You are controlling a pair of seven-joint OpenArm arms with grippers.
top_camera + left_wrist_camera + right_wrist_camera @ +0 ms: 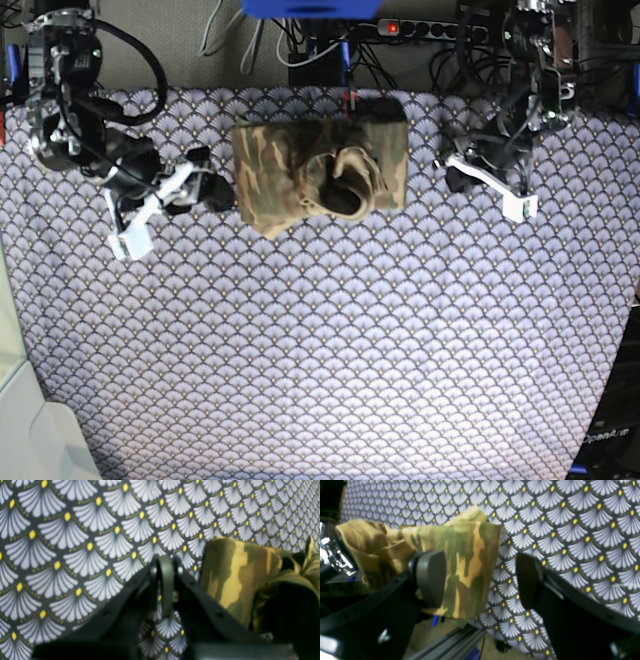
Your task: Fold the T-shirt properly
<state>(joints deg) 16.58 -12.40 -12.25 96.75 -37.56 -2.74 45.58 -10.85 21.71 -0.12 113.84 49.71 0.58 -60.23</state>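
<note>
The camouflage T-shirt (pixel 320 165) lies bunched in a rough rectangle at the far middle of the purple scallop-patterned tablecloth (pixel 330 340), with a rumpled hollow near its middle. My right gripper (pixel 213 190) sits just left of the shirt's left edge. In the right wrist view this gripper (pixel 480 580) is open, its pads (pixel 431 578) wide apart, and the T-shirt (pixel 467 562) has a corner showing in the gap. My left gripper (pixel 448 170) is a short way right of the shirt. In the left wrist view it (pixel 163 585) is shut on nothing, with the T-shirt (pixel 237 580) to its right.
The table's far edge runs just behind the shirt, with a power strip (pixel 420 28) and cables beyond it. An aluminium rail (pixel 450 642) shows below the cloth's edge in the right wrist view. Patterned cloth covers the table toward the front.
</note>
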